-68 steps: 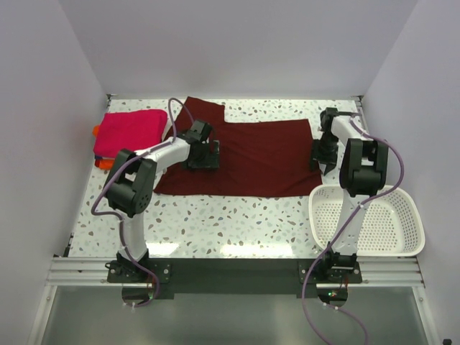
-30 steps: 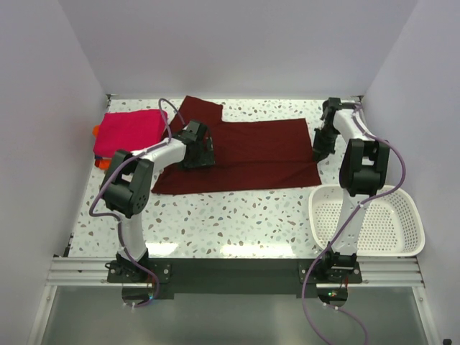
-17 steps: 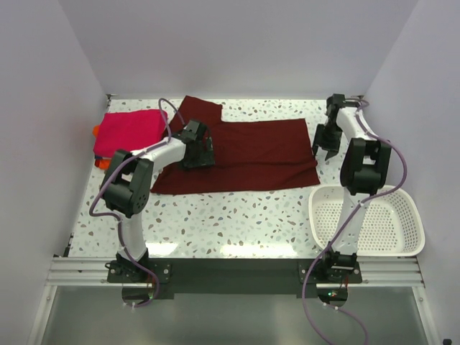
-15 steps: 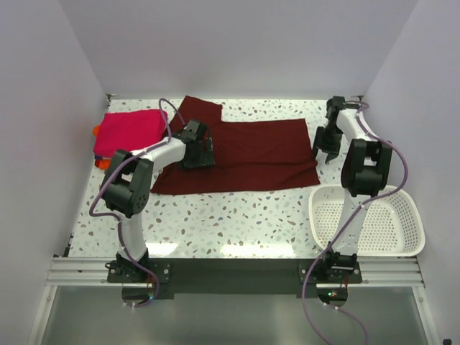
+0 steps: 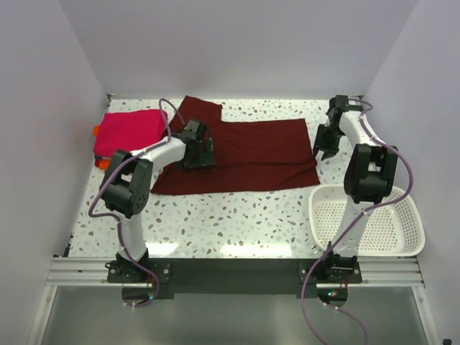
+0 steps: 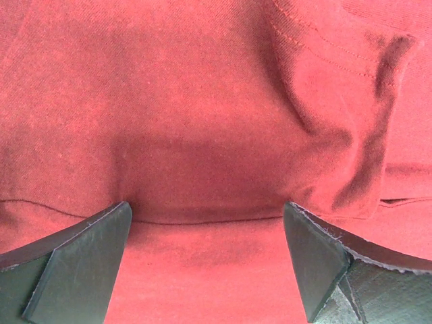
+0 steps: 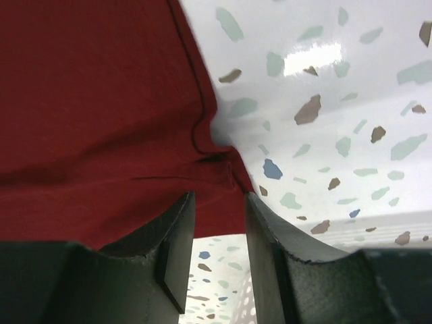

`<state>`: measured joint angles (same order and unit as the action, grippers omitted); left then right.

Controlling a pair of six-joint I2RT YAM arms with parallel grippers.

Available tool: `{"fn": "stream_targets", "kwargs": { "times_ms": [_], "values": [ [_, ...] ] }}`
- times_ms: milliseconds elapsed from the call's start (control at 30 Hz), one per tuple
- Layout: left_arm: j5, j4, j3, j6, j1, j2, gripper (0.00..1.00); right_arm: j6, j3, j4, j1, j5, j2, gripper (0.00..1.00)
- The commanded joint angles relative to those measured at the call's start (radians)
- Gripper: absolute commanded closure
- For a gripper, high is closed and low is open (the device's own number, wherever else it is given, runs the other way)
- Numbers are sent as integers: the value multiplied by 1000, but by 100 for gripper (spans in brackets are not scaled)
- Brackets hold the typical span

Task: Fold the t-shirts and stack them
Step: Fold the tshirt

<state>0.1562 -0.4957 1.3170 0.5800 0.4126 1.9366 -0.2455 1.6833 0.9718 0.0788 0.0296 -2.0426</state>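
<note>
The dark maroon t-shirt (image 5: 248,154) lies flat across the back middle of the table, one sleeve (image 5: 201,108) pointing to the far side. My left gripper (image 5: 198,154) is low over its left part, jaws wide open; in the left wrist view (image 6: 206,209) only maroon cloth (image 6: 202,101) with a fold line shows between the fingers. My right gripper (image 5: 321,147) hovers at the shirt's right edge, jaws narrowly open and empty (image 7: 217,197), above the shirt's corner (image 7: 101,101). The folded magenta-pink shirt (image 5: 129,133) lies on the orange one (image 5: 103,163) at the far left.
A white slotted basket (image 5: 366,219) stands at the near right, just in front of the right arm's elbow. The speckled table (image 5: 237,215) is bounded by walls at the left, back and right.
The shirt's near edge has been drawn back a little at the right, so the shirt is slightly narrower there. The right gripper has since moved a little towards the back at the shirt's edge. The left gripper has stayed put.
</note>
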Motion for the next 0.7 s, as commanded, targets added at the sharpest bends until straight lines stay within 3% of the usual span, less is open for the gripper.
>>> {"fn": "stream_targets", "kwargs": {
  "times_ms": [0,367,667],
  "values": [
    [-6,-21,-10,-3,3,-65,0,-9,46,-21,-1,47,-8,62],
    [-21,-14,-22,-6,12,-64,0,-23,-232,-108,-1,105,101,67],
    [-27,-4,-56,-12,12,-74,0,-35,-250,-176,-5,96,42,68]
  ]
}}
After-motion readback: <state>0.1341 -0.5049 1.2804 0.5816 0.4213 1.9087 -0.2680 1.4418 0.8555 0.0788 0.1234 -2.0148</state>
